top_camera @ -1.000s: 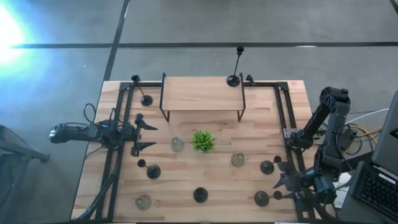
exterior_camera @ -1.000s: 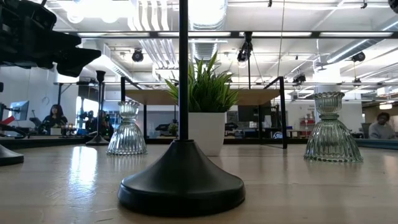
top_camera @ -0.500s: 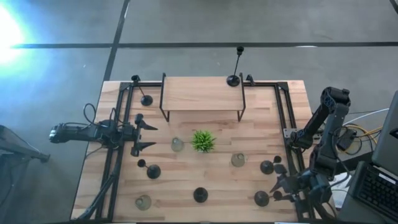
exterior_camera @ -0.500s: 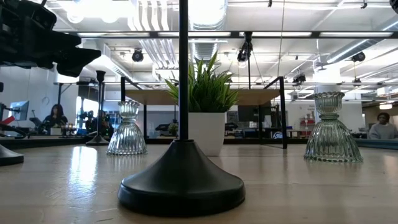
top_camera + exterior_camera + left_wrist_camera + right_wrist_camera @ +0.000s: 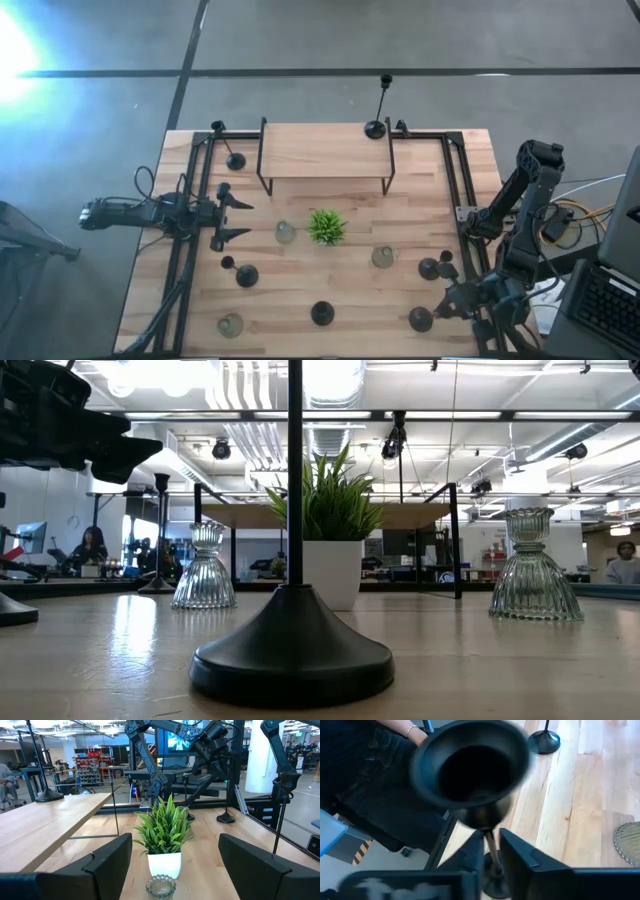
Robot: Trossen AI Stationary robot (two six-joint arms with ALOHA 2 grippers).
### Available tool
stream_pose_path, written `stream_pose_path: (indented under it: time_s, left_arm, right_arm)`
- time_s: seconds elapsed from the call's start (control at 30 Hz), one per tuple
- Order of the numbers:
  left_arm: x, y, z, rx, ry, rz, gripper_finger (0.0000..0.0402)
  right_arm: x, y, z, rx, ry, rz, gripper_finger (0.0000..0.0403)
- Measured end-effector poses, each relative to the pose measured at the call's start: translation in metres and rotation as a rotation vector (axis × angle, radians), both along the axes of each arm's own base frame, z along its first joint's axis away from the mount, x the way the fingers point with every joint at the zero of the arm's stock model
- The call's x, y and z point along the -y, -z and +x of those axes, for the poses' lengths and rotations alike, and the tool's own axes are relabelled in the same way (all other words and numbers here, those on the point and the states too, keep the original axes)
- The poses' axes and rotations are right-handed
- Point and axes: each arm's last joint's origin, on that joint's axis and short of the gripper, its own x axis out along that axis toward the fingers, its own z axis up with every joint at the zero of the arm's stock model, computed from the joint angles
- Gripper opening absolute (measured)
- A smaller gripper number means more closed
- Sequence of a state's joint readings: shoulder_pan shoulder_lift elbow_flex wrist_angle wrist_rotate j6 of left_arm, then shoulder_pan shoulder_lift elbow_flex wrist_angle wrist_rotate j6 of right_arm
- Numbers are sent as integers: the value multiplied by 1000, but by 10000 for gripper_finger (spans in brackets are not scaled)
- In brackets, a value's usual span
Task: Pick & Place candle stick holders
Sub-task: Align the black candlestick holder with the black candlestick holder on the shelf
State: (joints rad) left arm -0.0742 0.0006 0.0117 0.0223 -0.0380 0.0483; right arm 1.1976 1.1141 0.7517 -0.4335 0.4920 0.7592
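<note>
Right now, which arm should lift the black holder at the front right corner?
Right. The right gripper is already at that black holder, its jaws either side of the stem in the right wrist view. The left gripper waits open at the table's left side, far off.

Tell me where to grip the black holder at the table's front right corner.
Take the holder by its thin upright stem, below the cup, coming in level from the right edge. The right end effector already has that stem between its fingers, now nearly closed.
</note>
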Motion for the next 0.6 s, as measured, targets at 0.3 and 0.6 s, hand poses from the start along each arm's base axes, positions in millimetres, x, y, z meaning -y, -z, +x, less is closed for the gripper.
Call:
stream_pose_path:
  time_s: [0.3,0.6]
  left_arm:
    - [0,0,0,0,0,0,300]
    - [0,0,0,0,0,0,300]
  right_arm:
    - [-3,-3,1,33,-35,9,11]
    - [18,-46,15,132,-33,-48,9]
